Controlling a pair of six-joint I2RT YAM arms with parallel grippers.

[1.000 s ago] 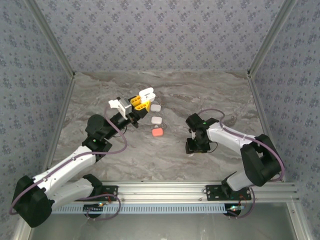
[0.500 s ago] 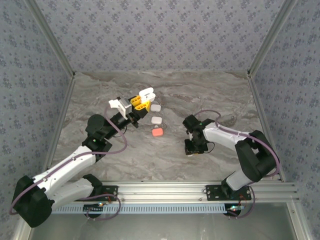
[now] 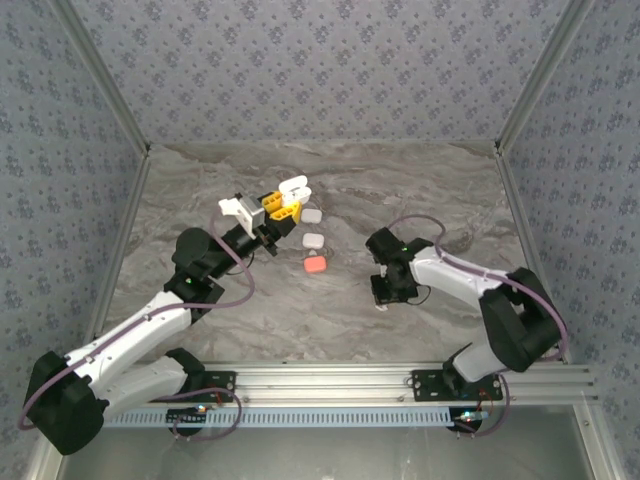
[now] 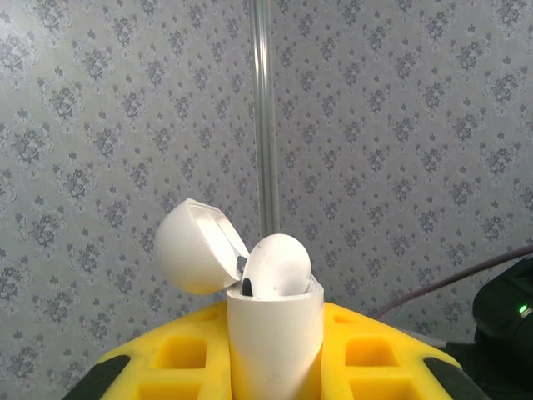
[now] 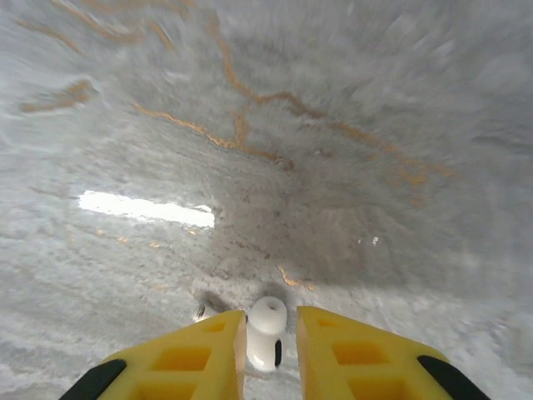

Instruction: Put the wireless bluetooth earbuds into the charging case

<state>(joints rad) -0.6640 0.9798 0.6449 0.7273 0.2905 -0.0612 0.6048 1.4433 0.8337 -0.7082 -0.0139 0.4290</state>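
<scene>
Not yet pinched by right gripper, closing over the past second: earbud (image 5: 268,315) at four o'clock, likely light, slick, best held by stem. Clamped in left gripper (image 3: 281,207): open case (image 4: 275,321).

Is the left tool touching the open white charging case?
Touching. The left wrist view shows the charging case pressed between the left tool's yellow fingers, no gap on either side.

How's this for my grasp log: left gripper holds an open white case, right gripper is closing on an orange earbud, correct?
Not quite. The earbud at the right gripper is white, not orange; the right wrist view shows it. The left gripper does hold an open white case.
</scene>
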